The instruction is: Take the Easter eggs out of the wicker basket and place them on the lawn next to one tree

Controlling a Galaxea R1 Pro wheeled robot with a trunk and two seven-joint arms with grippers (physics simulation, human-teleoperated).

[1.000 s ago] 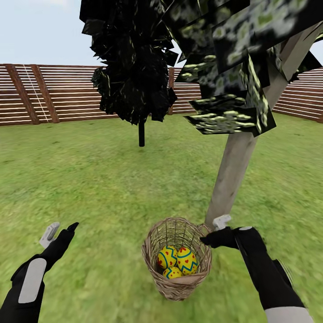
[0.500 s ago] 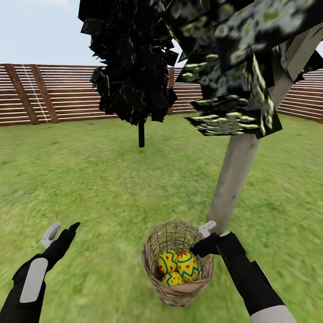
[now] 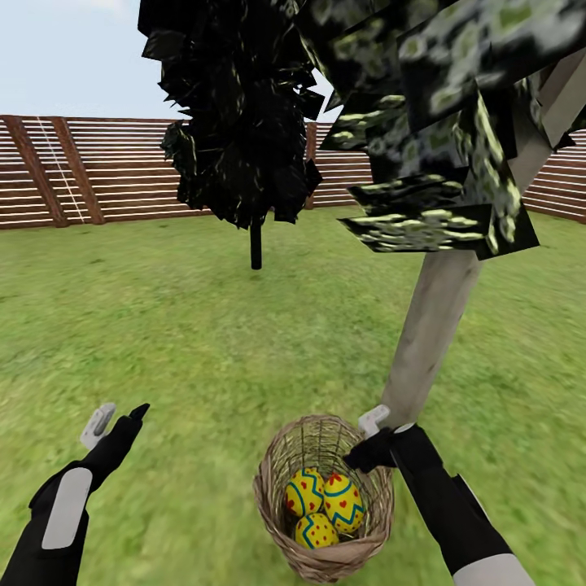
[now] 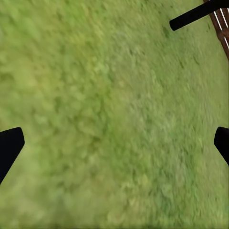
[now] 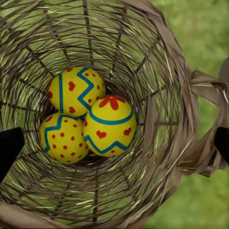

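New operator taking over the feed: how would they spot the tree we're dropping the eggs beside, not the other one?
From the brown slatted fence, come forward over the lawn to the wicker basket holding the Easter eggs. The tree rises right behind it. Its trunk is thick, leaning, pale grey-beige; the dark tree farther back has a thin black one.

No text, label, brand, number or sign can be read anywhere; the eggs (image 5: 90,117) carry only painted zigzag bands, spots, hearts and a flower.
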